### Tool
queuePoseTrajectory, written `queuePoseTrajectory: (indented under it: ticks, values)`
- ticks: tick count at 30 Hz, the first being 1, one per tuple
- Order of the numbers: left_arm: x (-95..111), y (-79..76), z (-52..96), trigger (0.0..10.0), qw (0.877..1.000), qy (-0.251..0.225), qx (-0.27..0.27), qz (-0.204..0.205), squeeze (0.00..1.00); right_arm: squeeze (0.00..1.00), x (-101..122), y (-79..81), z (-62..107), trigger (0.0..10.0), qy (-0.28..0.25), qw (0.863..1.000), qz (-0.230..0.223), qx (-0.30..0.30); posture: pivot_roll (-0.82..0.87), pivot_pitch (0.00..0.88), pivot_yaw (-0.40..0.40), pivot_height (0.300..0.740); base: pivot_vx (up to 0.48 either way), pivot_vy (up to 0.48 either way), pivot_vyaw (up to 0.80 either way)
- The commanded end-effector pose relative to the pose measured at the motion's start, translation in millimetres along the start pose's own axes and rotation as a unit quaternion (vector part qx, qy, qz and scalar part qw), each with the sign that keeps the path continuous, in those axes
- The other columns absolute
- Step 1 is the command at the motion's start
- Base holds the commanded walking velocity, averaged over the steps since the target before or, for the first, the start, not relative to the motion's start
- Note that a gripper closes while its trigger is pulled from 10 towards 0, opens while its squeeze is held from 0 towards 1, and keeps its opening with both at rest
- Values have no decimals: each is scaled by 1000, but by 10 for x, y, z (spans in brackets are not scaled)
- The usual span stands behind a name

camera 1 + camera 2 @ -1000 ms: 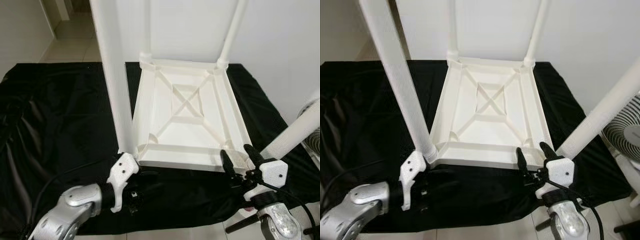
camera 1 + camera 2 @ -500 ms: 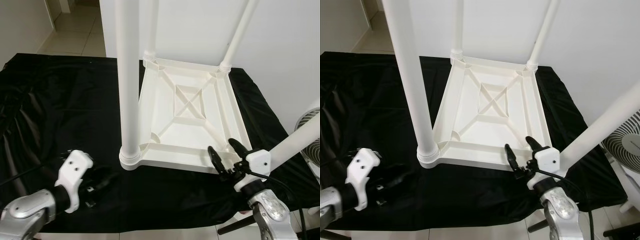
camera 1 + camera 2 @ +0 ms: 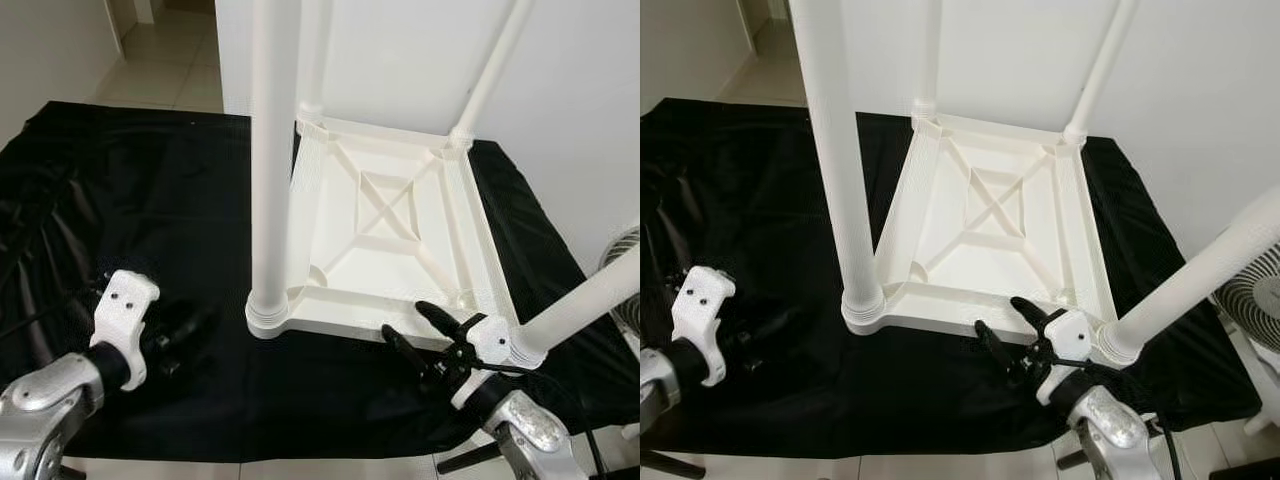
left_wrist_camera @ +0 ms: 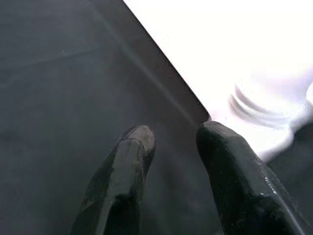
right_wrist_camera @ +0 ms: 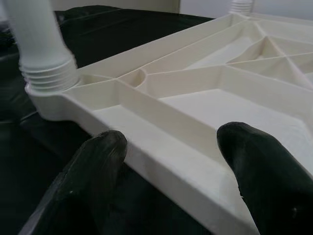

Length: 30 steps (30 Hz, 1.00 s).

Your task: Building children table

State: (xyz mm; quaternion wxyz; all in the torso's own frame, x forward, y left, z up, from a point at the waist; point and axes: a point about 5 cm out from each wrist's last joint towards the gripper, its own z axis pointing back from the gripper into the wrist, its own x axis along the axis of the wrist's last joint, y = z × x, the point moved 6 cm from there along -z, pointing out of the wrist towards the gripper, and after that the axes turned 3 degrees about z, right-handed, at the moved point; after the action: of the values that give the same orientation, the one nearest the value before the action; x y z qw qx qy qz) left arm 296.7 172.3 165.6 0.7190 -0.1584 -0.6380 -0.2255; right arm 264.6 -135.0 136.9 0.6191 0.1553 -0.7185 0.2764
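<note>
The table (image 3: pixel 390 240) lay upside down on a black cloth (image 3: pixel 130 230), underside up. All four legs were seen standing in the corner sockets: the near-left leg (image 3: pixel 272 160), the near-right leg (image 3: pixel 590 300) leaning out toward the right, and the two far legs (image 3: pixel 1095 70). The build was judged nearly finished; what seemed left was a check that the near-right leg was seated and the turning of the table onto its feet.

The right gripper (image 3: pixel 1015 325) was held at the near rim of the table, its jaws apart with the rim between them but not clamped. The left gripper (image 3: pixel 185 330) lay low over the cloth, well clear of the near-left leg, its jaws slightly apart and empty.

Compared with a second earlier, the left gripper had been drawn back from the base of the near-left leg, which had been left standing upright. The right gripper had been lowered and turned toward the rim.
</note>
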Motion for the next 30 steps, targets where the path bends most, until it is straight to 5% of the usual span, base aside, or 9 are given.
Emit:
queuePoseTrajectory:
  ticks: [1, 6, 13, 21, 26, 30]
  values:
    - [-20, 105, -58, 10000, 999, -1, 34, 1, 0, 0, -10, 29, 40, 10000, 7, 1000, -4, 11, 20, 123, -56, 740, 0, 0, 0]
    - [32, 184, -170, 10000, 999, -11, 42, 2, 0, 0, -24, 44, 71, 10000, 11, 1000, -5, 14, 10, 123, -47, 740, 0, 0, 0]
    - [259, 249, -514, 10000, 998, -45, 40, -9, 0, 0, -69, 90, 173, 10000, 24, 1000, -8, 4, -19, 123, -17, 740, 0, 0, 0]
    - [454, -6, -776, 10000, 997, -79, -17, -11, 0, 0, -152, -15, 339, 10000, 40, 995, 7, -90, -39, 125, -7, 740, 0, 0, 0]
    - [605, -306, -899, 10000, 991, -105, -84, -13, 0, 0, -274, -151, 524, 10000, 62, 975, 23, -213, -40, 118, -11, 740, 0, 0, 0]
    - [643, -409, -918, 10000, 987, -112, -110, -20, 0, 0, -321, -137, 569, 10000, 71, 969, 23, -235, -41, 116, -10, 740, 0, 0, 0]
